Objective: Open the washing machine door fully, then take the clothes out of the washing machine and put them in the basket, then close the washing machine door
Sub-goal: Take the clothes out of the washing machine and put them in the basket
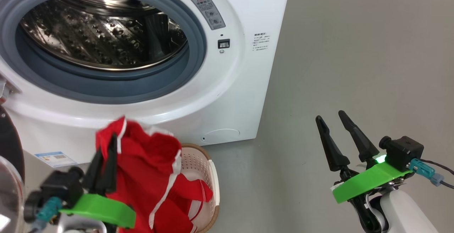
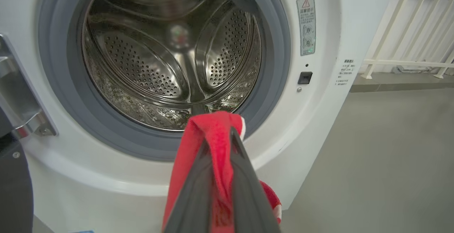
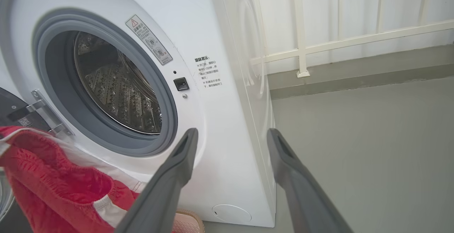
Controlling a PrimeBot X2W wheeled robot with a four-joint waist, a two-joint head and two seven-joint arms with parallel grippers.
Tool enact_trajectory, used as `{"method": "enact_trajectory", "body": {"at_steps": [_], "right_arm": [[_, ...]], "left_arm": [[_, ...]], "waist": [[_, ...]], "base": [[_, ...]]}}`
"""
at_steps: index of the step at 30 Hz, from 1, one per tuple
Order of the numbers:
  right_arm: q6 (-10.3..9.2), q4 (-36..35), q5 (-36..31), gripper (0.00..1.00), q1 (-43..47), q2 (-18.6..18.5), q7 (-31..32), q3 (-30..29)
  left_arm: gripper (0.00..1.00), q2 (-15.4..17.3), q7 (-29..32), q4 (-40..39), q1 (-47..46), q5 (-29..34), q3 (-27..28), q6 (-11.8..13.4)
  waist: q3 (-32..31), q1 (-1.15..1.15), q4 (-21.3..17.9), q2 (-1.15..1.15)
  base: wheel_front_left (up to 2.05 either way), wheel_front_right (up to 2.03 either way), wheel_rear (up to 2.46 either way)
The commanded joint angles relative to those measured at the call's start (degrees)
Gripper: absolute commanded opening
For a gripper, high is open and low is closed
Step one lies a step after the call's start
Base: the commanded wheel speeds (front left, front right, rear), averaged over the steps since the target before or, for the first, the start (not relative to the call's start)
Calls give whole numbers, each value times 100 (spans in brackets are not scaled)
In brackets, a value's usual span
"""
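Observation:
The white washing machine (image 1: 234, 94) stands with its door swung open; the door's dark rim and glass (image 1: 9, 169) show at the far left. Its steel drum (image 1: 103, 31) looks bare of clothes. My left gripper (image 1: 106, 148) is shut on the red clothes (image 1: 152, 176), which hang over the cream basket (image 1: 202, 169) on the floor before the washer. In the left wrist view the red clothes (image 2: 216, 144) are pinched between the fingers. My right gripper (image 1: 331, 117) hangs open over the floor to the right, holding nothing; its fingers (image 3: 177, 165) frame the washer's corner.
Grey floor (image 1: 354, 66) spreads to the right of the washer. A white railing (image 3: 301, 48) and a low kerb run along the wall behind. The door's metal hinge (image 2: 21, 109) juts from the washer's left side.

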Motion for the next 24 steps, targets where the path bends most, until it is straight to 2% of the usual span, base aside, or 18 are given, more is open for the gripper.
{"method": "enact_trajectory", "body": {"at_steps": [1, 12, 24], "right_arm": [[9, -116, 44, 100, 69, -48, -27, 117], [9, -116, 57, 100, 61, -99, -27, 163], [9, -174, 52, 100, -39, -64, -27, 170]], "left_arm": [[0, 85, -92, 30, -84, -62, 182, -62], [0, -282, -298, 1744, -459, -231, -171, -682], [0, -687, -443, 4108, -1278, -340, -349, -1298]], "waist": [[-6, 0, -22, 0], [1, 0, -126, 0], [289, 0, -359, 0]], "base": [[0, 0, 0], [0, 0, 0], [0, 0, 0]]}}
